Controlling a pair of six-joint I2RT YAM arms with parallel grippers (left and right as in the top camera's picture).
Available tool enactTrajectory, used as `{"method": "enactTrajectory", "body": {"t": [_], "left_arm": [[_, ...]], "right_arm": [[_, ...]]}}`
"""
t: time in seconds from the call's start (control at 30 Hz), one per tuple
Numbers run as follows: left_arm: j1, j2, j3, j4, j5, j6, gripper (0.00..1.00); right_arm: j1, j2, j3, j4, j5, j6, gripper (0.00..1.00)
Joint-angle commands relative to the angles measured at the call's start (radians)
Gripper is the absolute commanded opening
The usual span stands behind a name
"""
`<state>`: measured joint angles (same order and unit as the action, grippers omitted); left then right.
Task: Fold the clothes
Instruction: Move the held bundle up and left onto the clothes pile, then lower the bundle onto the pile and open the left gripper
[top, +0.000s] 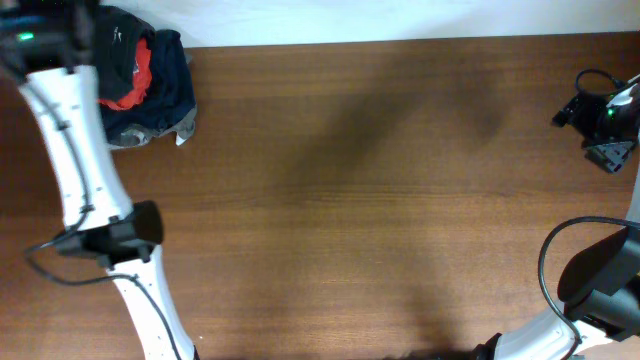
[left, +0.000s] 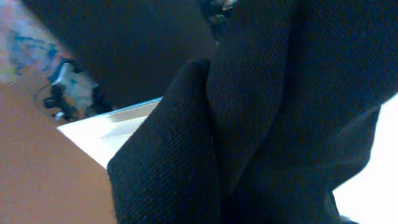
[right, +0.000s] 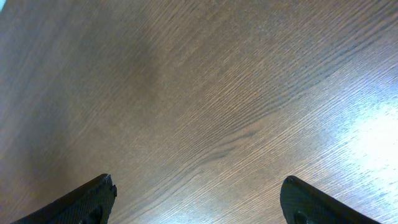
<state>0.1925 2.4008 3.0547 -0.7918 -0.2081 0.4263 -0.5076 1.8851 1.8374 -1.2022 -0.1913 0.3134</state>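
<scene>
Black T-shirt (left: 280, 112) cloth hangs in folds right against the left wrist camera, at the table's (top: 380, 200) far left corner by the heap of garments (top: 150, 90). The left gripper's fingers are hidden from us. It is clenched, we judge on that cloth. The right gripper (right: 199, 198) gapes empty over bare wood. The shirt looks light and limp, so we would take it at a shoulder or hem corner.

A robotics lab bench: a white left arm (top: 75, 150) and right arm (top: 535, 340) trailing black cables (top: 541, 265) at a wood-grain table (top: 380, 200), garments (top: 150, 90) heaped at 1 corner
</scene>
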Motion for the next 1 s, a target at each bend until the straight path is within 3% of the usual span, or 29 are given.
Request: {"method": "enactTrajectory", "body": {"t": [0.0, 0.07, 0.23, 0.37, 0.57, 0.83, 0.97], "left_arm": [[0.101, -0.034, 0.010, 0.014, 0.148, 0.037, 0.00], [0.129, -0.034, -0.016, 0.014, 0.216, 0.117, 0.00], [0.155, -0.032, -0.130, 0.056, 0.227, 0.277, 0.00], [0.152, -0.032, -0.261, 0.182, 0.156, 0.278, 0.00], [0.142, -0.032, -0.416, 0.432, -0.077, 0.271, 0.00], [0.158, -0.028, -0.435, 0.549, -0.133, 0.245, 0.00], [0.159, 0.006, -0.438, 0.584, -0.143, 0.287, 0.00]], "right_arm": [[0.005, 0.008, 0.005, -0.013, 0.020, -0.003, 0.89], [0.006, 0.008, 0.005, -0.020, 0.019, -0.003, 0.89], [0.018, 0.008, 0.005, -0.042, 0.020, -0.003, 0.89], [0.038, 0.008, 0.005, -0.053, 0.020, -0.003, 0.89], [0.067, 0.008, 0.005, -0.060, 0.021, -0.003, 0.89], [0.076, 0.008, 0.005, -0.063, 0.021, -0.006, 0.89], [0.076, 0.008, 0.005, -0.079, 0.020, -0.015, 0.89]]}}
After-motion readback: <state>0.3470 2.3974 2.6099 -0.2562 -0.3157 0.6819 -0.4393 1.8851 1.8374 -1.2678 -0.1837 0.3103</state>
